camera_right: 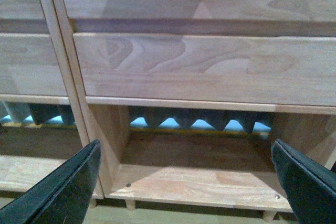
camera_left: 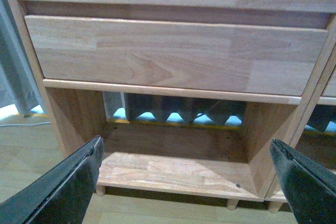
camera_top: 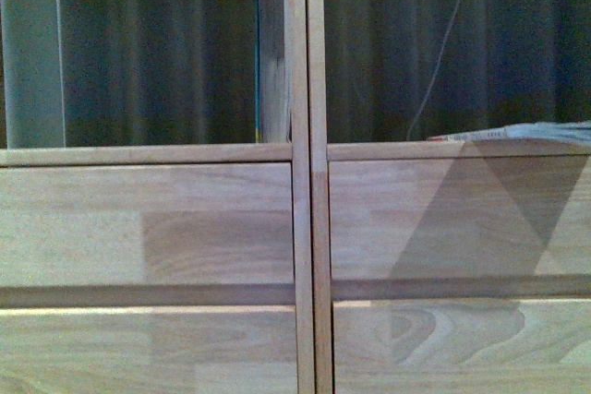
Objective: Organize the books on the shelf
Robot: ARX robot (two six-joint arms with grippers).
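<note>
One shelf (camera_top: 309, 228). Four drawer fronts (camera_top: 148, 223), two over two. Two open cubbies above them and two below. Two books: one upright book (camera_top: 271, 53), though the blur could hide a second thin one beside it, and one flat book (camera_top: 526, 133). One white cord (camera_top: 439, 53). Two grippers, the left gripper (camera_left: 186, 148) and the right gripper (camera_right: 185, 148), each with two fingers.

The shelf (camera_top: 309, 228) is pale honey wood with streaked grain, swirling in rings on the lower right drawer front (camera_top: 434, 334). The left book (camera_top: 269, 62) shows a dark-teal edge; the right paperback (camera_top: 540, 132) is white and light blue, tipped red. The curtain (camera_top: 157, 62) behind is grey-blue, vertically folded.
</note>
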